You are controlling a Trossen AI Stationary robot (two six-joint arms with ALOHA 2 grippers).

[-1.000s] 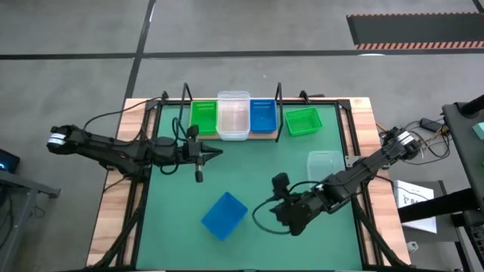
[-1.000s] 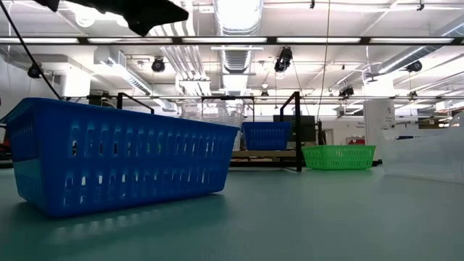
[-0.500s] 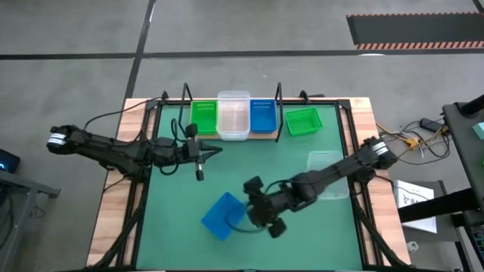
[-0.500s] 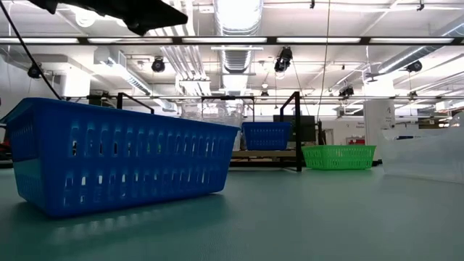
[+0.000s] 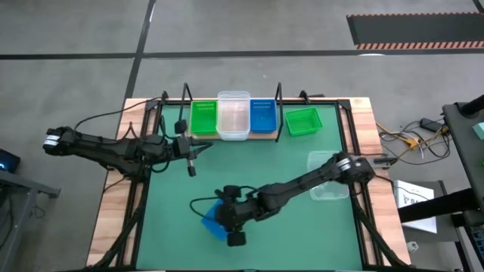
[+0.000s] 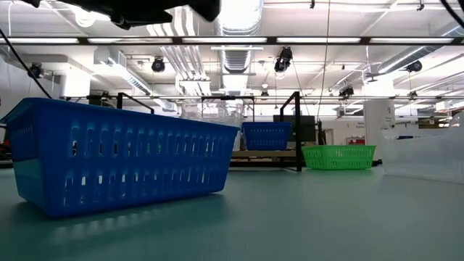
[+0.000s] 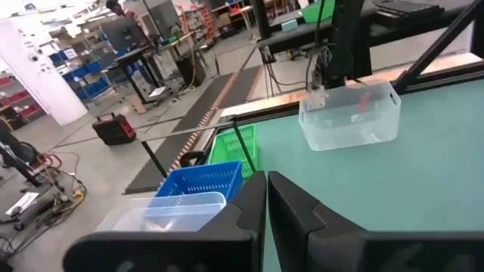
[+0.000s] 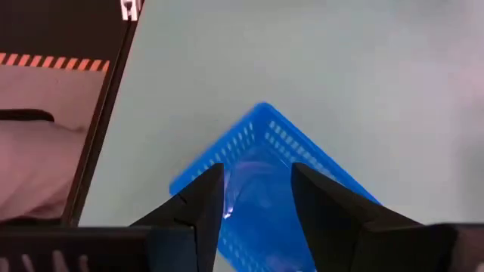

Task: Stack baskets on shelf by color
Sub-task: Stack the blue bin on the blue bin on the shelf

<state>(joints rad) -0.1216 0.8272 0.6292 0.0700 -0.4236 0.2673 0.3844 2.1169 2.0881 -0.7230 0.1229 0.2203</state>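
A blue basket [image 5: 209, 224] sits on its bottom on the green mat near the table's near edge; it is large in the low view [image 6: 116, 156]. My right gripper [image 8: 257, 198] hangs open just above it, fingers pointing down, one on either side of the basket's rim corner [image 8: 261, 113]. In the high view the right gripper [image 5: 226, 217] covers most of the basket. My left gripper [image 7: 266, 198] is shut and empty, hovering in front of the shelf [image 5: 257, 134]. The shelf holds green [image 5: 203, 117], clear [image 5: 233, 115] and blue [image 5: 262, 115] baskets.
A loose green basket [image 5: 302, 121] stands on the mat right of the shelf. A clear basket [image 5: 325, 177] lies near the right edge, under the right arm. The black wire uprights [image 5: 279, 98] bound the shelf ends. Bare mat lies in the middle [image 5: 249, 166].
My right gripper has swept toward the table's left and slightly toward the near edge, from the mat's middle to above the blue basket. The basket has not moved. My left gripper has drawn back a little toward the left edge.
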